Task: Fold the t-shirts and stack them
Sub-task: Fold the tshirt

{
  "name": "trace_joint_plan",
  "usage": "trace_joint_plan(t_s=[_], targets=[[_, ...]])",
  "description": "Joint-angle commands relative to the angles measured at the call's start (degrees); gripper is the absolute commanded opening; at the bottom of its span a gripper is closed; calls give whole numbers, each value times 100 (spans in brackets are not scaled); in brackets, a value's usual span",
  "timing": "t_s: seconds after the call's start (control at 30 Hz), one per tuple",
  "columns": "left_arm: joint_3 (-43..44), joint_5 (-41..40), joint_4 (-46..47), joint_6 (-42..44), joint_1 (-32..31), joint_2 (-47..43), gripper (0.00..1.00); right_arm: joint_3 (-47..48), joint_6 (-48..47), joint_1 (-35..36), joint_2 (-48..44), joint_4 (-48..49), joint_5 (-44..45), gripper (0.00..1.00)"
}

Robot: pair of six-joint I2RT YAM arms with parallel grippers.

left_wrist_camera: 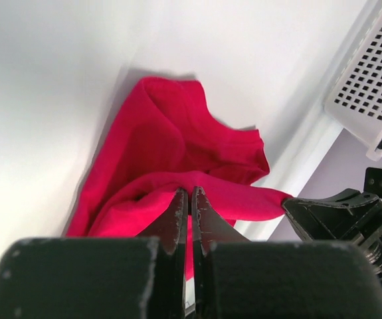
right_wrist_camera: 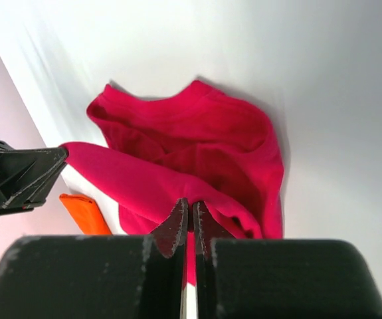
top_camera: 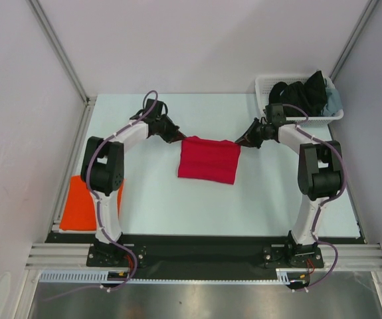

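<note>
Shirt [top_camera: 208,159] stretched btwn L gripper [top_camera: 176,138], R gripper [top_camera: 239,141].

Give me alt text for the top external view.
The left end effector and right end effector pinch the far corners of a red shirt mid-table. An orange shirt lies folded at the left edge; a basket of dark clothes sits far right.

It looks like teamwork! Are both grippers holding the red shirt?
Yes, the left gripper and right gripper each pinch a far corner of the red shirt.
</note>
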Motion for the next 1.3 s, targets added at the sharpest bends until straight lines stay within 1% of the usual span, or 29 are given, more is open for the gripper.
trace_joint_plan(t_s=[0.0,0.17,0.47,0.57,0.63,0.67,0.7,0.73,0.77,0.8,0.83,0.87,0.9,0.93,0.97,1.0,1.03,1.07,1.1,1.13,1.17,1.2,1.23,1.27], targets=[[427,113,16,171,109,217,0,325,-157,-101,145,-2,-87,0],[638,-1,-63,198,144,322,0,501,-245,-171,400,-29,-166,0],[946,51,-150,127,214,673,0,984,-289,-241,866,-160,-254,0],[1121,86,-230,162,232,832,1,1090,-307,-259,972,-195,-263,2],[1357,34,-317,311,241,911,10,1353,-377,-250,1059,-292,-237,8],[1515,-1,-579,416,250,964,13,1502,-455,-259,1138,-562,-167,10],[1700,-141,-729,757,258,1042,24,1930,-717,-259,1174,-765,-70,18],[2215,-316,-965,978,258,1078,30,2151,-876,-259,1174,-976,44,22],[2499,-457,-1507,1215,258,1087,34,2484,-1104,-259,1165,-1578,445,25],[2762,-615,-1774,1713,258,1061,42,2783,-1402,-233,1122,-1915,727,35],[3148,-930,-2003,1962,250,982,46,3256,-1884,-215,1043,-2188,1026,40],[3213,-1029,-2301,2173,250,877,50,3348,-2097,-189,938,-2539,1542,46],[3161,-1030,-2347,2445,258,546,55,3349,-2239,-180,641,-2621,1669,50],[2873,-882,-2287,2535,258,368,58,3088,-2362,-188,481,-2647,1697,50],[2618,-706,-2182,2596,241,184,59,2850,-2355,-119,314,-2526,1584,50],[2311,-557,-2015,2632,171,-62,60,2509,-2311,-75,-122,-2368,1470,51],[1551,-390,-1779,2641,127,-464,60,2140,-2206,13,-327,-2105,1338,51],[1143,108,-1150,2606,74,-695,60,1188,-1796,83,-590,-1337,1050,50],[722,374,-726,2536,-22,-880,55,717,-1392,267,-801,-807,916,45],[-153,707,418,2196,-58,-1029,52,216,-987,355,-1230,-158,767,40],[-588,1232,1082,1888,-84,-1292,50,-963,-9,469,-1400,1467,678,35],[-1001,1481,1828,1224,-137,-1364,44,-1454,358,758,-1540,2440,704,27],[-1554,1614,2967,982,-181,-1382,43,-1859,596,900,-1664,3094,826,26],[-1681,1659,3257,823,-233,-1339,42,-2133,790,1058,-1656,4040,1097,25]])
